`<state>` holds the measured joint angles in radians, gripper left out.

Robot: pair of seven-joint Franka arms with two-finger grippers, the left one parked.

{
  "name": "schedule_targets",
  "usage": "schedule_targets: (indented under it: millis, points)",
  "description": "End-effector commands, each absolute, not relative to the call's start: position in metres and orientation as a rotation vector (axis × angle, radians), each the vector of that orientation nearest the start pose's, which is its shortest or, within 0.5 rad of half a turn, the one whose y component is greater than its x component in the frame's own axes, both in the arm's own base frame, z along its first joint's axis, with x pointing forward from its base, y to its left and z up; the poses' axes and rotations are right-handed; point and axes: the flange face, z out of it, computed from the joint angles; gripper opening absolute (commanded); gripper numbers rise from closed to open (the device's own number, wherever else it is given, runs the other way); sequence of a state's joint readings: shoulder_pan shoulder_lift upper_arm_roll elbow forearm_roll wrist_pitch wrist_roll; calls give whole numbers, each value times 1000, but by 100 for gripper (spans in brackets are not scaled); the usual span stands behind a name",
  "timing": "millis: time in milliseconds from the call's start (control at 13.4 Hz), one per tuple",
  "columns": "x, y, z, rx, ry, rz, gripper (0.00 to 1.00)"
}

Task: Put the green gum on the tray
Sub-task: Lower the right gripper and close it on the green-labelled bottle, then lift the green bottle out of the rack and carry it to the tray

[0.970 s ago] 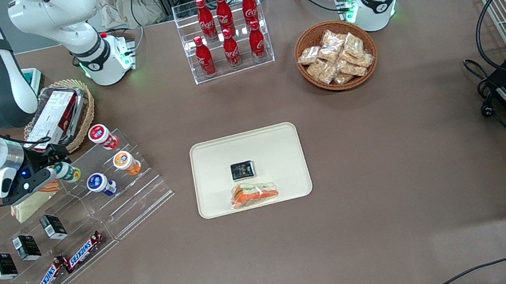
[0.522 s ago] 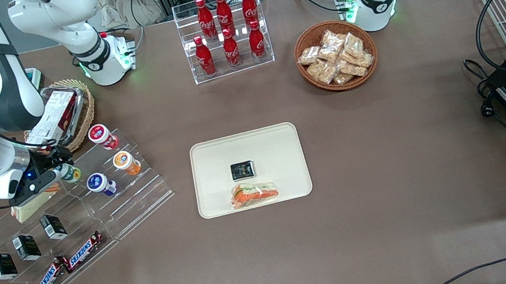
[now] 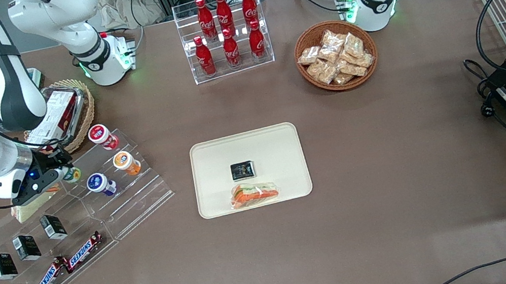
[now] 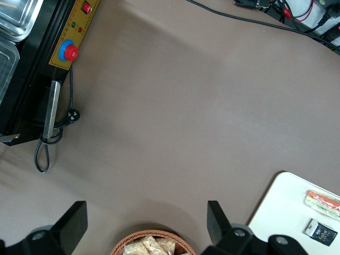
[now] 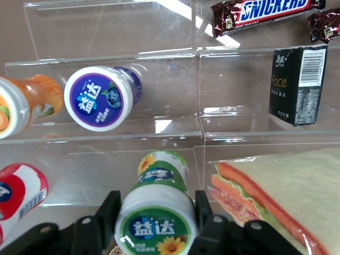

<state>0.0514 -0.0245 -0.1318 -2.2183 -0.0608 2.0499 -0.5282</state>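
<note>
On the brown table, at the clear rack (image 3: 101,188): gripper (image 5: 155,212) closing on the gum (image 5: 156,204), still on its shelf; carry to the tray (image 3: 278,138), well away toward the parked arm, not yet begun.

Gripper (image 3: 63,169) at the clear stepped rack (image 3: 133,193), toward the working arm's end of the table. From the front, the arm covers most of the green gum (image 3: 72,175); only its base shows. Wrist camera: fingers (image 5: 109,211) flank the gum's lid (image 5: 155,223); lid's edge cut off by frame. Sandwich (image 5: 276,196) and red-lidded canister (image 5: 18,196) cut off too.
</note>
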Motion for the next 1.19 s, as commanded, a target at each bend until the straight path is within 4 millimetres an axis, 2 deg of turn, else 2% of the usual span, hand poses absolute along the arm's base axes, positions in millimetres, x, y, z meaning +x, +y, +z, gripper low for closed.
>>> schedule_targets:
  millis: [0, 149, 373, 672, 821, 970, 1119]
  points:
    - [504, -44, 372, -3055, -777, 233, 35]
    - [504, -44, 372, -3055, -777, 233, 30]
    - [506, -42, 384, -3058, -779, 214, 30]
    - [517, -35, 429, -3049, -758, 200, 30]
    - [521, -21, 444, -3021, -717, 185, 30]
    - [516, 6, 454, -3003, -631, 201, 30]
    - [512, 50, 462, -2993, -527, 196, 30]
